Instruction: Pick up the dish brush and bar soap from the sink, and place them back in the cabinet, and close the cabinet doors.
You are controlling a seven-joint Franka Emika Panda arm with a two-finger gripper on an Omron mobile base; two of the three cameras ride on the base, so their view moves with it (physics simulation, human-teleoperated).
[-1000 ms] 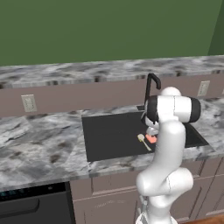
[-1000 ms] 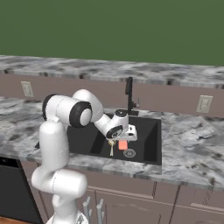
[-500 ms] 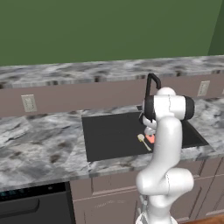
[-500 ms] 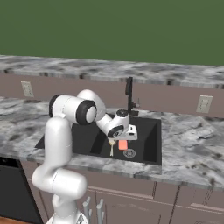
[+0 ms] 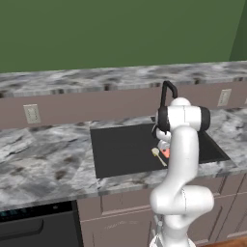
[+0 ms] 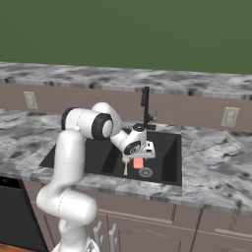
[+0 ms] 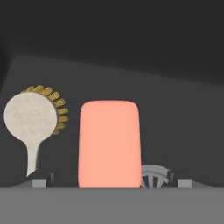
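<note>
The salmon-pink bar soap (image 7: pixel 108 144) lies flat on the floor of the black sink (image 6: pixel 98 157), with the cream dish brush (image 7: pixel 31 116) close beside it. Both also show in the right base view, the soap (image 6: pixel 138 163) right of the brush (image 6: pixel 125 165), and in the left base view as brush (image 5: pixel 158 155) and soap (image 5: pixel 165 153). My gripper (image 6: pixel 141 150) hangs low in the basin just above the soap, open. In the hand view my gripper (image 7: pixel 111 181) has one tip on each side of the soap, touching neither. The cabinet and its doors are in view below the counter.
A round metal drain (image 6: pixel 145 172) sits just past the soap. The slim black faucet (image 6: pixel 145 106) rises behind the basin, close to my arm. Grey marble counter (image 5: pixel 43 159) runs on both sides, with wall outlets (image 6: pixel 228 117) on the backsplash.
My arm's elbow has shifted slightly and the hand has settled a little lower over the soap. The jaws stay wide. Soap and brush have not moved.
</note>
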